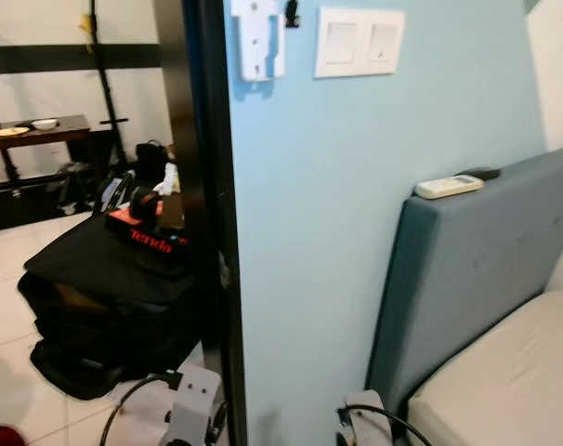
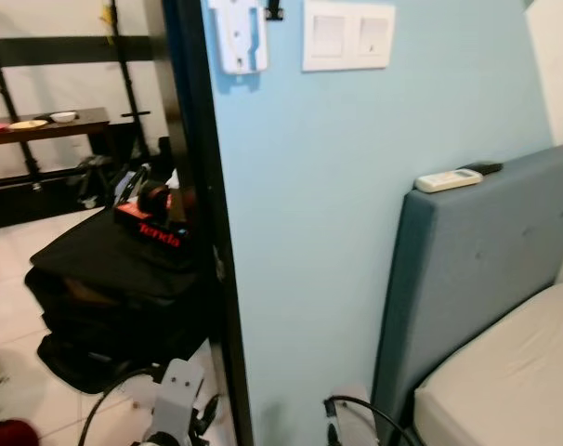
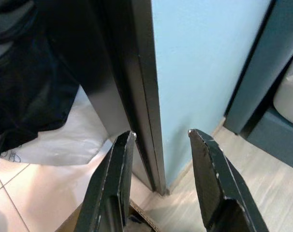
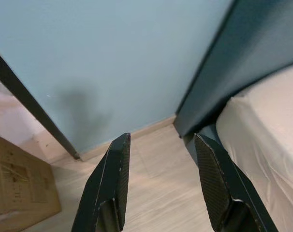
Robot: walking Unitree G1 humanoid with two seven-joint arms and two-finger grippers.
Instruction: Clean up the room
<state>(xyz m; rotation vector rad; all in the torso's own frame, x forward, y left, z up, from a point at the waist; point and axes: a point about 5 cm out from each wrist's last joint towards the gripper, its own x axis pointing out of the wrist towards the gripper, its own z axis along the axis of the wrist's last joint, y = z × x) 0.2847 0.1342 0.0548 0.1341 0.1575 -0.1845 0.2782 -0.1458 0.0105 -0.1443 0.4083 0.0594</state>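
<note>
The left gripper (image 3: pixel 158 140) hangs low with its fingers (image 3: pixel 112 183) spread and holding nothing; between their tips runs the black door frame (image 3: pixel 137 92) where it meets the pale blue wall (image 3: pixel 199 63). Beyond the outer finger lie a black bag (image 3: pixel 30 82) and a white plastic sheet (image 3: pixel 64 140) on pale tiles.

The right gripper (image 4: pixel 161 137) also hangs low, fingers (image 4: pixel 112 183) parted and empty over the wooden floor (image 4: pixel 156 188). Past the tips is the foot of the blue wall; the grey-blue headboard (image 4: pixel 243 53) and white mattress (image 4: pixel 267 125) lie beside the outer finger, a cardboard box (image 4: pixel 21 183) beside the other.

From the head, a white remote (image 1: pixel 448 187) rests on top of the headboard with a dark object (image 1: pixel 483 173), possibly a second remote, just beside it. Through the doorway, a red and black box marked Tenda (image 1: pixel 151 234) sits on the black bag, and plates (image 1: pixel 10 131) stand on a dark worktop (image 1: pixel 63 130) well behind it.
</note>
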